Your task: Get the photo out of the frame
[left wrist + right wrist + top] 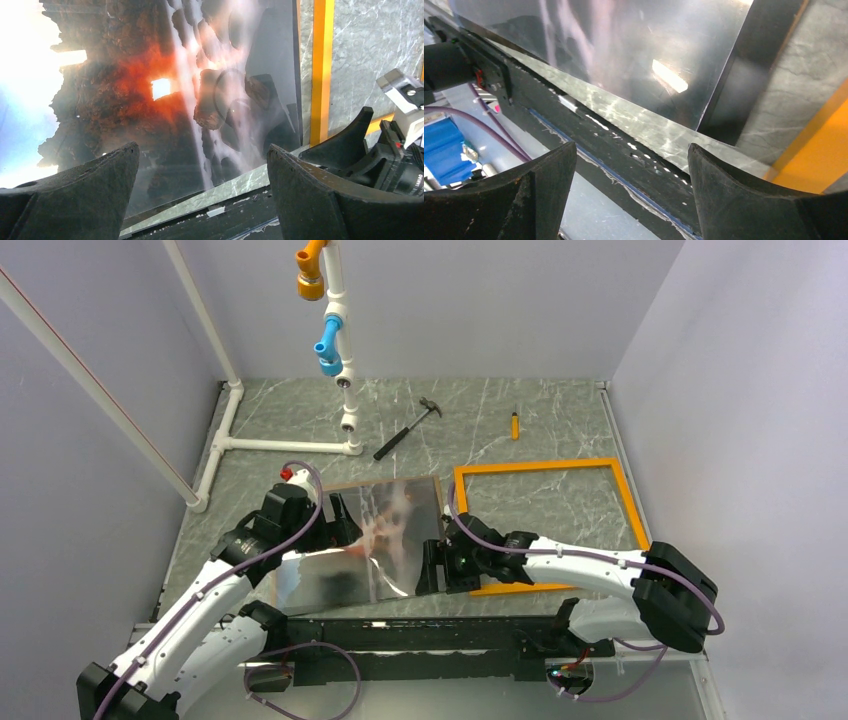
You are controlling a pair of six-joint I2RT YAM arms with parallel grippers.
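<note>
Photo (400, 510) beside frame (535, 468); left hand (202, 150), right hand (631, 147) open

The photo (385, 540) is seen lying on the marbled table (560, 420) just left of the orange frame (535, 467), flanked by the left gripper (345, 525) and the right gripper (432, 568).

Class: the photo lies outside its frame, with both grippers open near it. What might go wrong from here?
The photo lies close to the near edge of the table; a nudge from the right gripper might slide it off. The left gripper hangs over the glossy print and might scuff it. The frame lies close beside and could get knocked.
</note>
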